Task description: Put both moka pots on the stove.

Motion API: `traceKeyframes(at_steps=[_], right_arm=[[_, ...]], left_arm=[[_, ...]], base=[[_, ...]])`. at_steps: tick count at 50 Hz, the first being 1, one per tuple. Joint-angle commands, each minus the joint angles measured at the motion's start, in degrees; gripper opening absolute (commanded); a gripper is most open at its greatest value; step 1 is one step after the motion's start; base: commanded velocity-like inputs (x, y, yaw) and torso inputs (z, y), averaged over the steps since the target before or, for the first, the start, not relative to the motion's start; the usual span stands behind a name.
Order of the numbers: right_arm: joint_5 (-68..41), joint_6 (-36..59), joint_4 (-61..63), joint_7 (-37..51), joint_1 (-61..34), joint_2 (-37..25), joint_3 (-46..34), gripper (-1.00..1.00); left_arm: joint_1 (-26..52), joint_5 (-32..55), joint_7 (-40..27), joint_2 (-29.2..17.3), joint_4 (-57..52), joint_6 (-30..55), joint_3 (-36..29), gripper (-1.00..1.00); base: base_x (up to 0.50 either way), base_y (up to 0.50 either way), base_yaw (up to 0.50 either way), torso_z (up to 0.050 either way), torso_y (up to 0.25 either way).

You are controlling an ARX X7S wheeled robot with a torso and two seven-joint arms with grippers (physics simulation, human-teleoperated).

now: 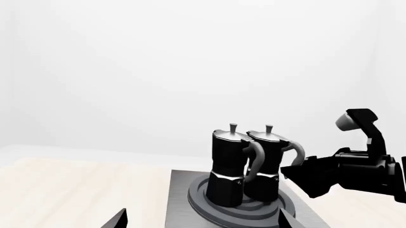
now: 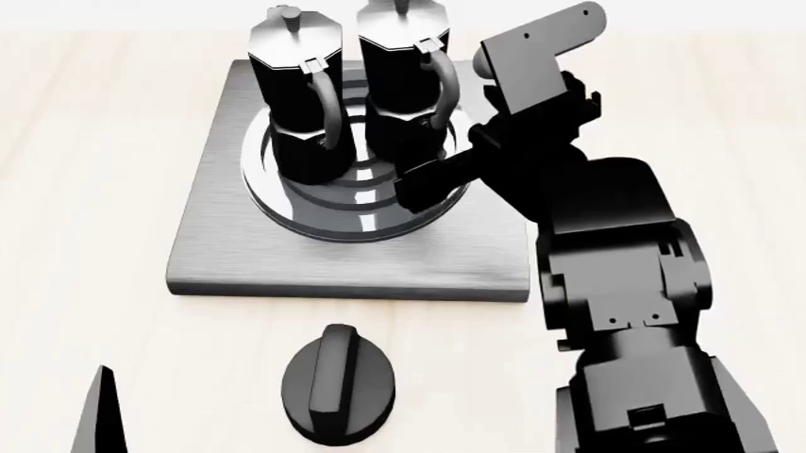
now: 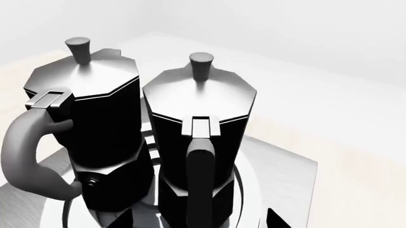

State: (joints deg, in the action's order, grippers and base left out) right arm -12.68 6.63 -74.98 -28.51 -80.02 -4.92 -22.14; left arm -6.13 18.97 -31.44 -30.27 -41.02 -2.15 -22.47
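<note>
Black moka pots (image 2: pixel 350 85) on stove (image 2: pixel 226 255)

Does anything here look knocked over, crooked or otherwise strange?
Nothing stands out. Both moka pots stand upright, side by side on the stove, over its ringed burner, lids closed. The black knob sits on the table in front of the stove.

Both moka pots (image 2: pixel 300 94) (image 2: pixel 400 80) stand upright on stove (image 2: pixel 214 236).
</note>
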Motion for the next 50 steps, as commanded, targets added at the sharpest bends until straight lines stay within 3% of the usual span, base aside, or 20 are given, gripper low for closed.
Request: traceKeyframes(at_steps=[1,8,11,15,18,22,32,41,50], right_arm=[[4.67,-1.49,0.06,-0.33,-0.66,0.55,4.9,1.0],[3.27,-3.54,3.04,-0.96,-1.29,-0.1,7.45,1.0],[-0.31,9.01,24.35,1.71,8.29,-3.16,9.35,1.0],[-5.22,16.27,53.72,6.25,15.95,-4.2,13.54,1.0],[-7.96,19.92,68.55,10.0,21.65,-4.29,15.6,1.0],[-7.83,20.59,78.03,12.66,26.0,-4.38,15.21,1.0],[-7.05,20.14,92.43,17.95,34.81,-4.71,15.38,1.0],[1.79,17.45,104.39,26.61,43.39,-5.61,13.42,1.0],[0.36,15.44,111.58,28.36,53.16,-5.52,14.15,1.0]], left_arm=[[-0.07,0.01,0.07,0.0,0.5,-0.55,-0.05,1.0],[0.1,-0.03,0.01,0.03,0.39,-0.33,-0.29,1.0],[0.21,-0.02,0.01,0.07,0.58,-0.33,-0.33,1.0],[0.18,-0.13,-0.15,0.04,0.29,-0.09,-0.47,1.0],[0.11,-0.3,-0.18,-0.07,0.09,-0.09,-0.52,1.0],[0.01,-0.1,-0.3,-0.24,-0.08,-0.16,-0.3,1.0],[0.12,-0.13,-0.39,-0.27,-0.2,0.13,-0.61,1.0],[0.23,-0.01,-0.68,-0.32,-0.71,0.62,-0.74,1.0],[0.08,-0.16,-0.69,-0.36,-0.71,0.32,-0.91,1.0]], base=[[0.0,0.0,0.0,0.0,0.0],[0.0,0.0,0.0,0.0,0.0],[0.0,0.0,0.0,0.0,0.0],[0.0,0.0,0.0,0.0,0.0],[0.0,0.0,0.0,0.0,0.0],[0.0,0.0,0.0,0.0,0.0],[0.0,0.0,0.0,0.0,0.0],[0.0,0.0,0.0,0.0,0.0],[0.0,0.0,0.0,0.0,0.0]])
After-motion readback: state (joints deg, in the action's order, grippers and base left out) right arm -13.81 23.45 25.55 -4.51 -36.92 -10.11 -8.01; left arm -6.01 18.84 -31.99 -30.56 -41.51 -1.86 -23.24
